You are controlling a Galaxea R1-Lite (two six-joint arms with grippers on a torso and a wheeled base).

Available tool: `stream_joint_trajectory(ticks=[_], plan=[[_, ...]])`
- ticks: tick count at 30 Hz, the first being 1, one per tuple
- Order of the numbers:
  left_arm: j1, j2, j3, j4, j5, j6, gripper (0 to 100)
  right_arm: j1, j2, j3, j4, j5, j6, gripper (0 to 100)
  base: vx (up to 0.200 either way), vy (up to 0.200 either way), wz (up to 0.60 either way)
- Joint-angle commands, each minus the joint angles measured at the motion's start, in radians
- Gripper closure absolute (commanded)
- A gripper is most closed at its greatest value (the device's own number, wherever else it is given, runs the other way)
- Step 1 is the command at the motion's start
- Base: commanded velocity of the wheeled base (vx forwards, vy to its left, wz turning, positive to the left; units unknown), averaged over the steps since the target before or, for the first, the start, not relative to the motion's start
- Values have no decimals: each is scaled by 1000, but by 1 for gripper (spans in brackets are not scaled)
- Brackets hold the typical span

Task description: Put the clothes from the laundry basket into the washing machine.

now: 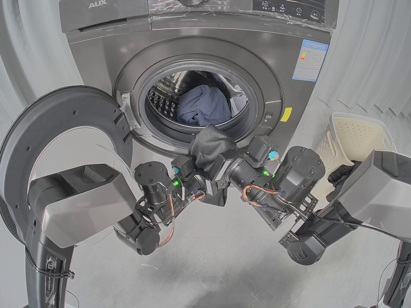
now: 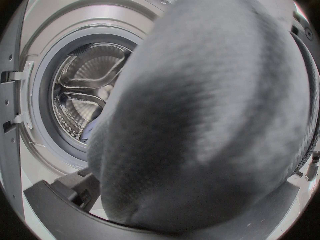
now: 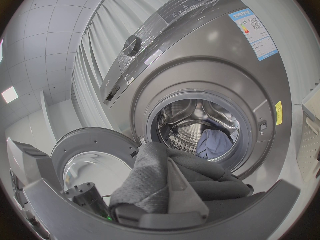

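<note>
The washing machine [image 1: 274, 65] is standing with its door [image 1: 55, 116] hanging wide open out to the left, away from the round opening [image 1: 184, 82]. The top half of that opening is showing open room for a gripper to go in. Lower down, a blue garment [image 1: 203, 105] is lying in the drum and filling the bottom middle. A dark grey garment [image 1: 212, 144] is bulging over the bottom rim and getting in the way there. The door hinge [image 1: 125, 103] is sticking out at the left edge. The laundry basket [image 1: 364, 135] is crowding the right side, beside the machine. The floor [image 1: 214, 253] in front is lying bare.
</note>
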Motion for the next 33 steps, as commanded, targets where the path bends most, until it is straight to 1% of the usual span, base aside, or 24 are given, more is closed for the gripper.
stream_joint_trajectory(ticks=[1, 3, 4, 6, 10, 12, 15, 22, 25, 33], plan=[[12, 10, -20, -1, 11, -14, 0, 1, -5, 9, 0, 0, 1, 100, 0, 0, 0], [13, 10, -17, -1, 11, -19, 0, -1, -5, 9, 0, 0, 1, 100, 0, 0, 0], [13, 10, -17, -1, 11, -19, 100, -1, -5, 9, 0, 0, 1, 100, 0, 0, 0], [18, 6, -8, -3, 12, -22, 100, -22, -8, 9, 0, -16, 10, 100, 0, 0, 0], [38, -16, -5, -3, 20, -24, 100, -79, -16, 26, 0, -20, 27, 100, 0, 0, 0], [44, -39, 7, -3, 21, -34, 100, -102, -16, 35, 0, -22, 33, 100, 0, 0, 0], [46, -65, 27, -3, 26, -45, 100, -125, -14, 52, 0, -35, 42, 100, 0, 0, 0], [41, -131, 58, -3, 40, -47, 100, -128, 6, 102, 5, -37, 43, 100, 0, 0, 0], [33, -181, 92, -3, 38, -48, 100, -128, 35, 104, 11, -37, 45, 100, 0, 0, 0], [6, -293, 199, -3, 37, -48, 100, -99, 55, 87, -3, -31, 34, 100, 0, 0, 0]])
